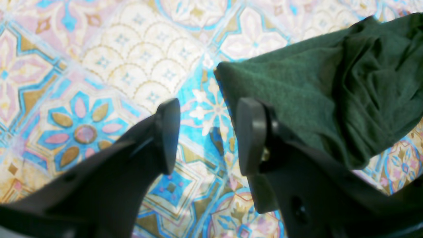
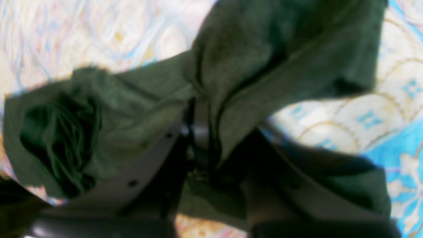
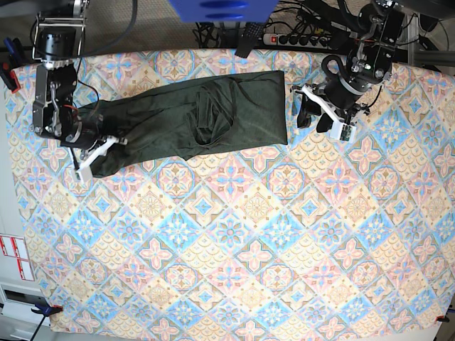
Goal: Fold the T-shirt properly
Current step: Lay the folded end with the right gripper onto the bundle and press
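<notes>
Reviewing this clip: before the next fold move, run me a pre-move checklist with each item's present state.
1. Right fingers have fabric between them: ok, the T-shirt is bunched there.
2. Left fingers clear of the shirt and apart: ok, patterned cloth shows between them.
3. Shirt lying flat: not ok, a raised fold crosses its middle in the base view.
4. Held part free of wrinkles: not ok, it is creased at the fingers.
5. Only one layer gripped: cannot tell, the bunching hides it.
6. Shirt fully folded: not ok, it is stretched out in a long strip.
</notes>
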